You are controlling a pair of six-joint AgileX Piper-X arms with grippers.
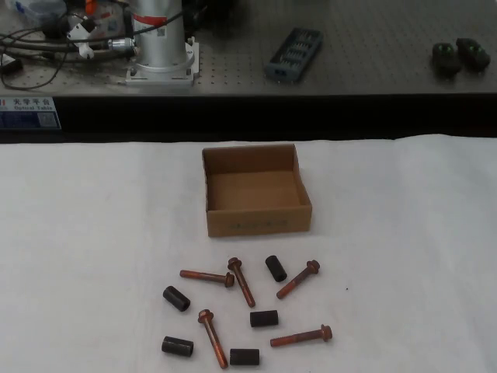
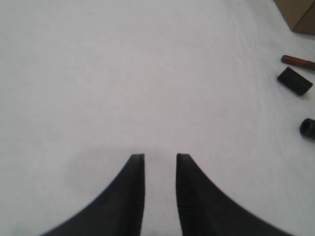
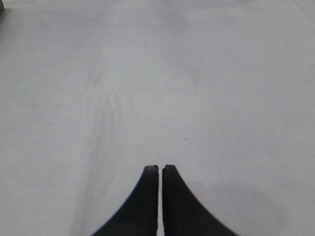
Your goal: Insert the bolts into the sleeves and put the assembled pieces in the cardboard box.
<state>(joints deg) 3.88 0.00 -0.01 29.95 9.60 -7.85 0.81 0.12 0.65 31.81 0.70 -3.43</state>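
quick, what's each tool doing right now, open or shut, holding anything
Left tool: open, holding nothing.
Right tool: closed, holding nothing.

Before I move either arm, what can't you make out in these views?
- Left wrist view: a bolt and one sleeve are cut off by the frame edge, and the cardboard box is cropped to a corner.
- Right wrist view: a dark thing at the frame corner is cut off and can't be identified.
- High view: the bores of the sleeves are too small to judge. The box's front wall hides the nearest strip of its floor.
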